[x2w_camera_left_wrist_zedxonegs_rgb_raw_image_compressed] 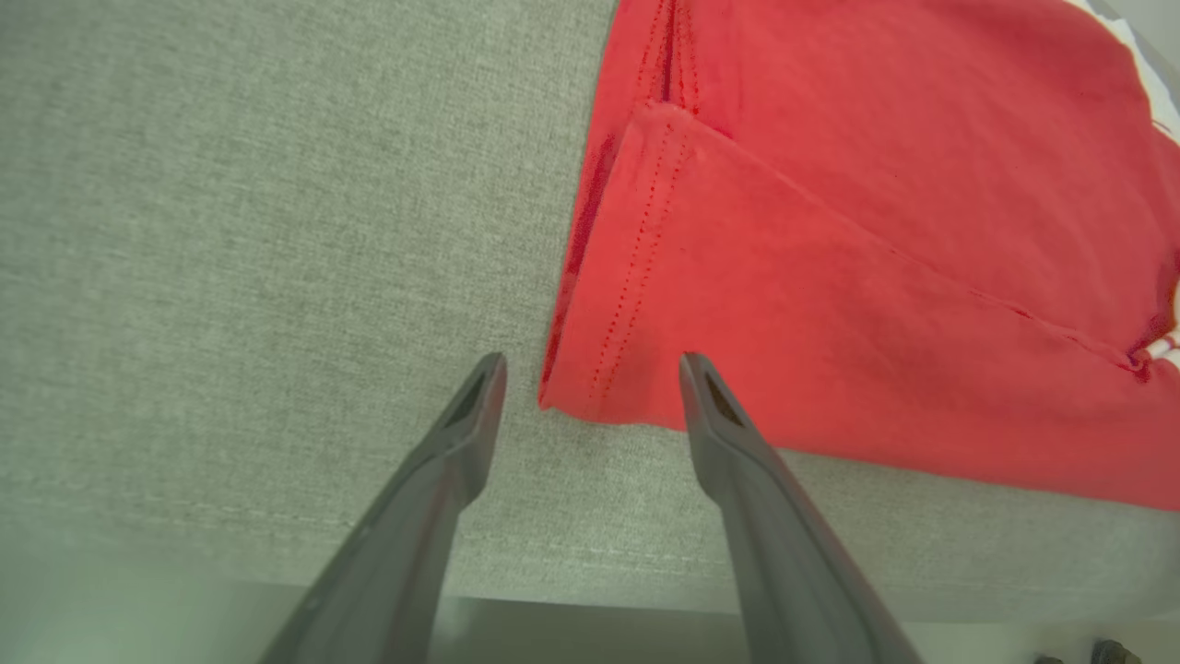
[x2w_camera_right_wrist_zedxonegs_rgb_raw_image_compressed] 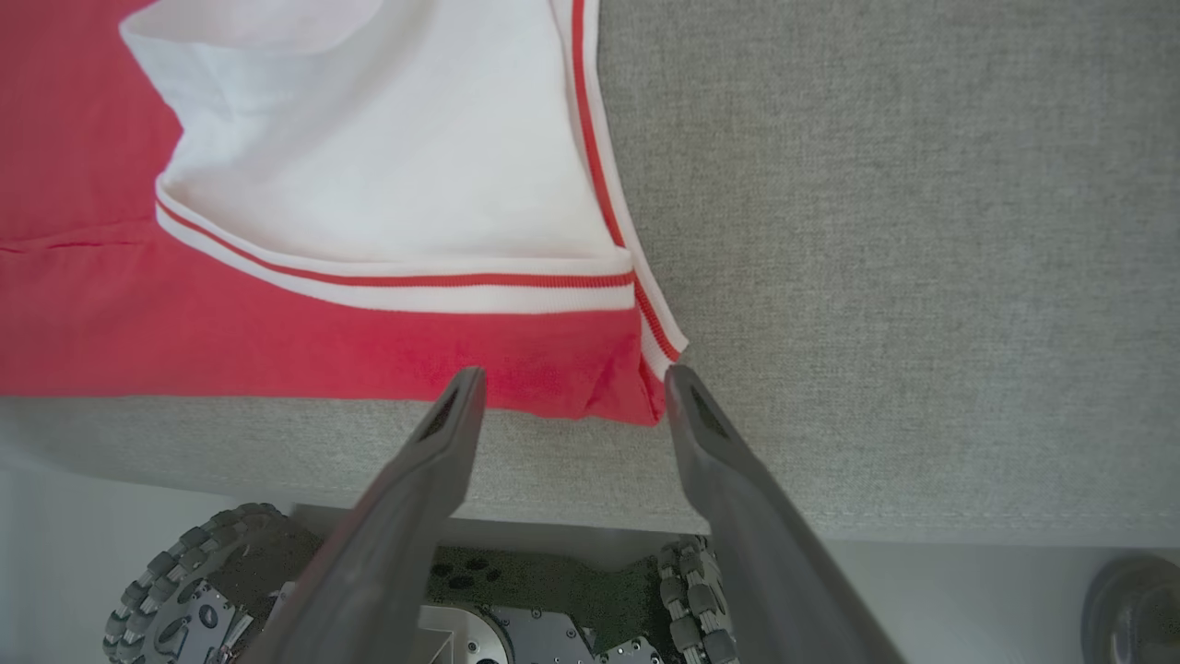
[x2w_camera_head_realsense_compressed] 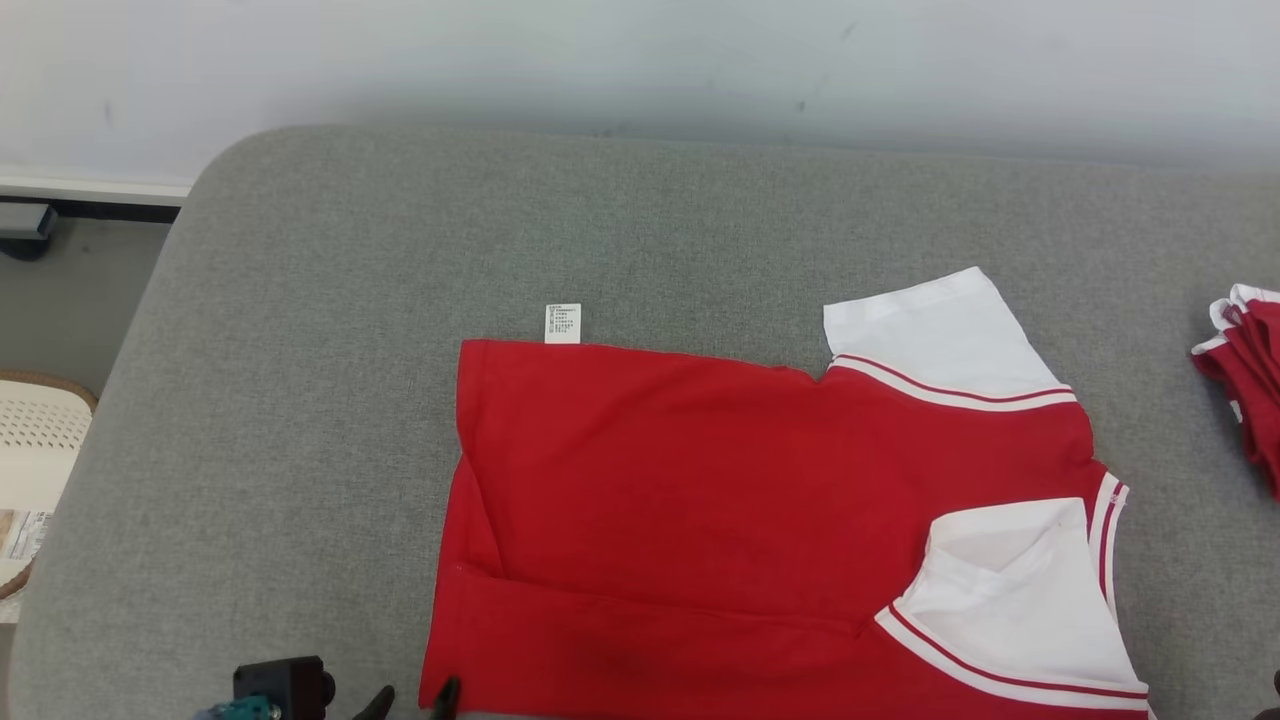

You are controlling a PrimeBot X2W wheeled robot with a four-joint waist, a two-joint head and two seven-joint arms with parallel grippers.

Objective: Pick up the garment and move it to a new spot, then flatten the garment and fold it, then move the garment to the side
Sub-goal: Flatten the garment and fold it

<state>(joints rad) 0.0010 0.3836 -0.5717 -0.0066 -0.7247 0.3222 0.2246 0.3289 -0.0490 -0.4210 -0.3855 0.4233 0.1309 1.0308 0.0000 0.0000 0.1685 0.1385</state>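
Garment, red with white sleeves: lay flat on grey surface, near long edge and one sleeve folded inward. Left end effector and right end effector: fingers stood apart, empty, at near corners. Judged: first fold made; further folds and move aside outstanding.

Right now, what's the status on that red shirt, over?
Left tool open, right tool open, nothing gripped. Red shirt flat on grey surface, near edge folded over. Second red garment far right, clear.
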